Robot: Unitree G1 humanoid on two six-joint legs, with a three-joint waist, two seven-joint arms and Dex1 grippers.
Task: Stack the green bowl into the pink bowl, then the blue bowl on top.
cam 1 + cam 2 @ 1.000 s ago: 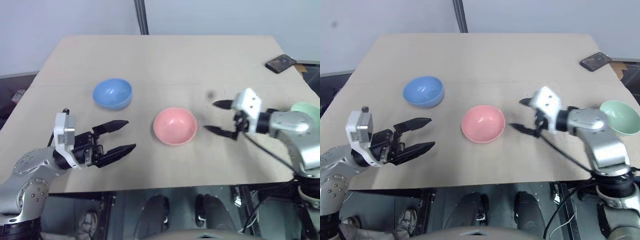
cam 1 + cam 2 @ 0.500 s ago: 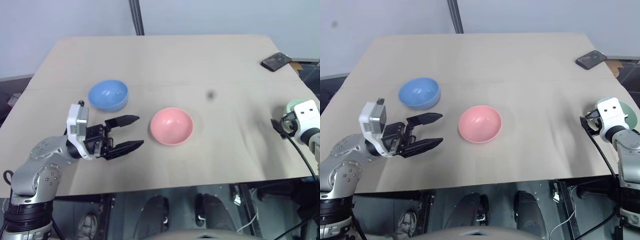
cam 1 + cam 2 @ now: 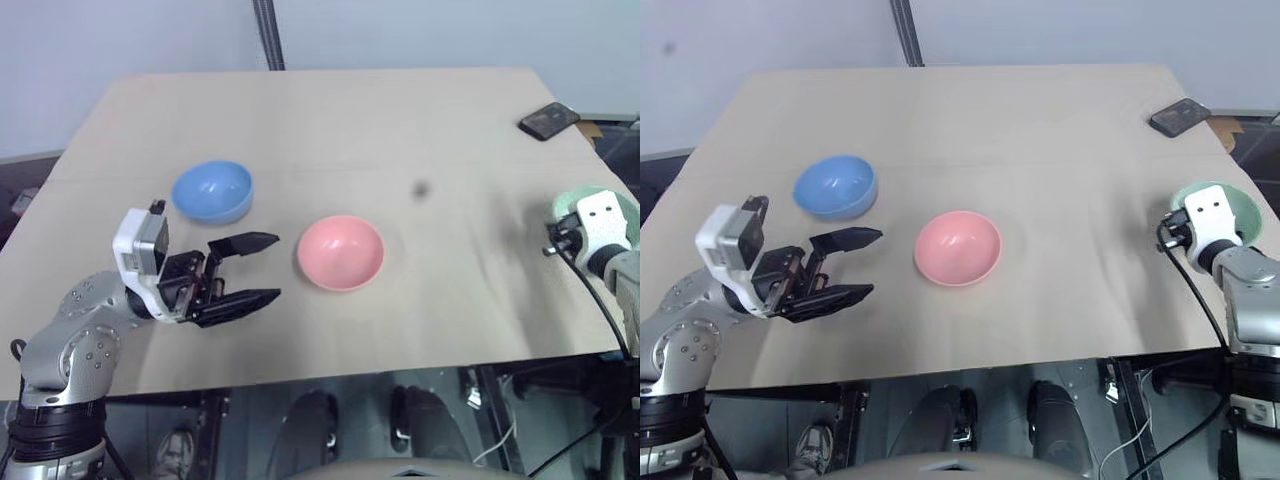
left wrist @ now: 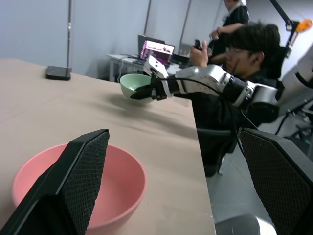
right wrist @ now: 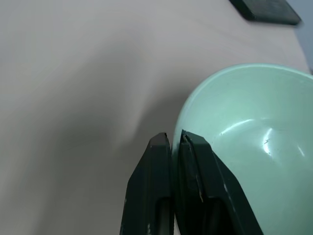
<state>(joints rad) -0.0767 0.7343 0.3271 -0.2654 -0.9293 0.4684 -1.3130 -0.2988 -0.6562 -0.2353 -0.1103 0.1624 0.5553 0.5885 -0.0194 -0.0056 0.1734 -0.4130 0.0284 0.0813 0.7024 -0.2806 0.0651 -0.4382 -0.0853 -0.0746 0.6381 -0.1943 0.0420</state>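
My right gripper point(image 5: 174, 139) is pinched down on the near rim of the small round pale mint-green plastic bowl point(image 5: 249, 142), out at the table's right edge. In the right wrist view the two black fingers are pressed nearly flat together, one lying inside the wall and one outside, with the thin rim between them. So I call it clamped on the green bowl, and the bowl is already lifted a little off the tabletop. From the left wrist view I can see that same arm reaching across to the bowl from the far side, with people seated at a desk with a laptop behind it.

My left gripper point(image 3: 256, 268) hangs with its jaws spread wide and nothing between them, pointing across toward the small round salmon-pink plastic bowl point(image 3: 341, 252), near it but not touching.

Progress, as I judge it: nothing is stacked. The pink bowl sits empty near the middle of the tan flat table point(image 3: 340, 120). The small round light sky-blue plastic bowl point(image 3: 212, 190) sits alone, farther back and to the left, just beyond my left gripper. The green bowl is well apart from both, over by a dark phone-like slab point(image 3: 548, 120) lying near the far right corner.

What is left is almost everything: carry green over into pink, then bring blue on top. Only the first grab and a slight lift look made.
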